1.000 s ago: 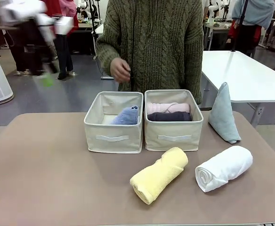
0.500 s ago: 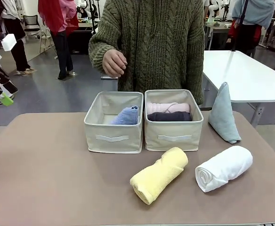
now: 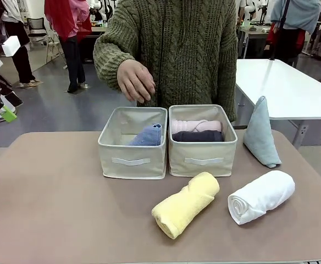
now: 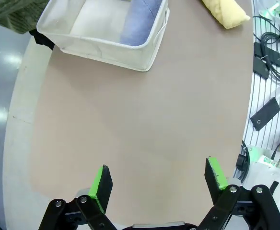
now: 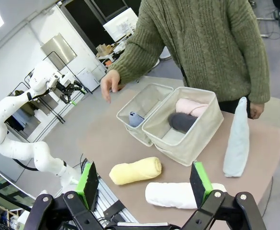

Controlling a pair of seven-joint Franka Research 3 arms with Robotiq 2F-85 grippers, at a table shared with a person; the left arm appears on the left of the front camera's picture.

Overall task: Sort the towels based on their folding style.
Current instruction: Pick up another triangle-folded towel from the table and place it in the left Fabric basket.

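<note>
Tan surface (image 4: 130,120) spreads beneath the robot's left hand (image 4: 158,175), spread wide and empty; the right hand (image 5: 144,183) hangs just as wide, holding nothing. Near lie the yellow roll (image 3: 185,204) and white roll (image 3: 261,196). Farther off, the grey-green cone (image 3: 261,133) stands upright right of two bins: the left bin (image 3: 132,157) holds the pale blue towel (image 3: 148,136), the right bin (image 3: 203,157) the pink roll (image 3: 196,126) and dark grey roll (image 3: 198,136).

The left gripper (image 4: 158,178) points downward, its two green-padded fingers (image 4: 101,184) spread wide with nothing between them. The right gripper (image 5: 144,183) is likewise fully parted and empty, angled forward and down from the near right. The white left arm (image 5: 43,78) stands bent and raised at the far left. The person's raised hand (image 3: 136,81) hovers palm down, sleeve extended forward, fingers loosely curled downward. The person's other hand (image 5: 256,110) hangs at the hip.
</note>
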